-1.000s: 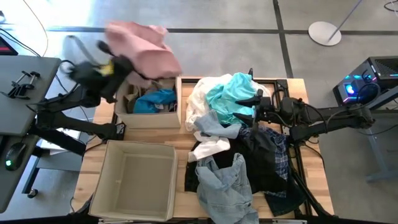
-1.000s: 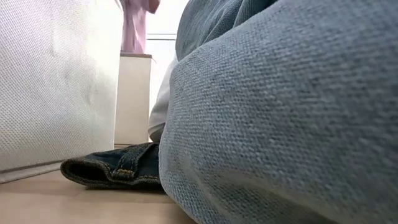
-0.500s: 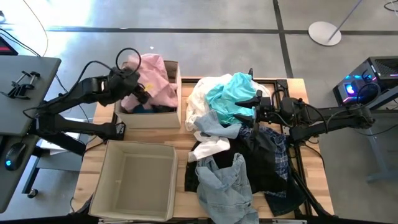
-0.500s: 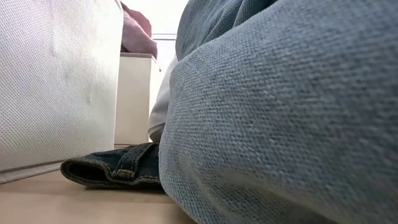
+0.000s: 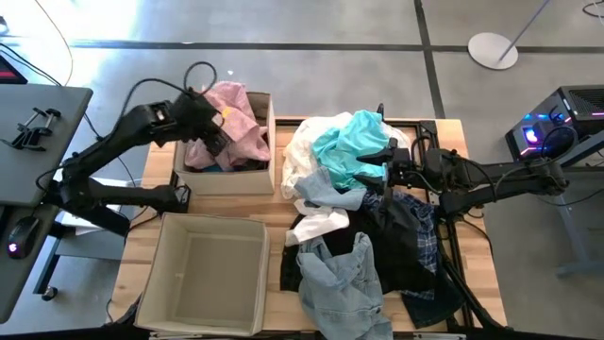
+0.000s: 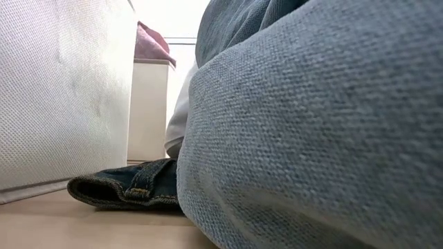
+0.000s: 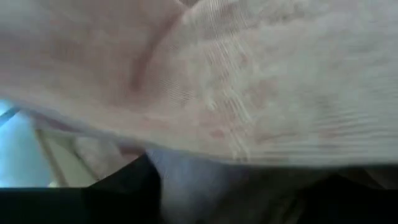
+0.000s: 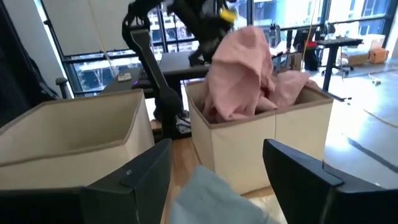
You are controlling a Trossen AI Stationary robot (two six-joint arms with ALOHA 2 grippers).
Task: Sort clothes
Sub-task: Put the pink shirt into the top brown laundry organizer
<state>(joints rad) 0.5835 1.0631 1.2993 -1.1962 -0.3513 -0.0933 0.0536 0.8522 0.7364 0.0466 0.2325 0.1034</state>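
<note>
We are seeing two beige bins on the counter point(image 5: 137, 189): the far bin point(image 5: 226, 178) holding the pink garment point(image 5: 236, 127), the near bin point(image 5: 208, 283) sitting bare. Our left gripper point(image 5: 212, 140) is hanging over that garment, its fingers' state unclear, while our right gripper point(image 5: 387, 161) is waiting with fingers spread at the heaped clothes point(image 5: 368, 227).

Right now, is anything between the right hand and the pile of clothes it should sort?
Nothing visible. The right hand hovers open directly over the clothes pile, at the turquoise garment, with no other object between them.

Two dark, jointed robot arms

Both are matte black with looping black cables; the left gripper point(image 5: 215, 132) carries a small yellow marking.
</note>
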